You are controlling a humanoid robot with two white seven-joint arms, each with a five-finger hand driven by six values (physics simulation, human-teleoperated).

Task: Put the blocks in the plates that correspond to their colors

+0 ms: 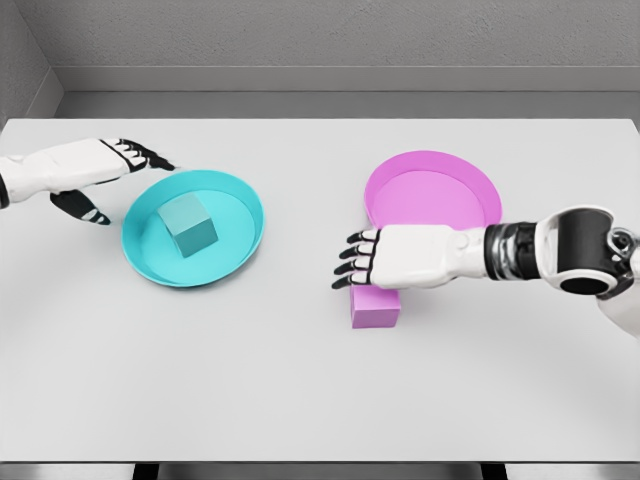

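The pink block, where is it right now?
In the head view, the pink block sits on the table, right of the middle, just in front of the pink plate and partly under the right hand.

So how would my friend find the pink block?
Look at the white table, right half, where the pink plate sits. Just below it, under the right hand, lies the pink block. The only other block is teal, already inside its plate.

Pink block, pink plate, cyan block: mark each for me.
pink block (pixel 375 309), head view, on its front face below the right hand.
pink plate (pixel 432 192), head view, on its bare floor.
cyan block (pixel 186 224), head view, on its front face, inside the cyan plate.
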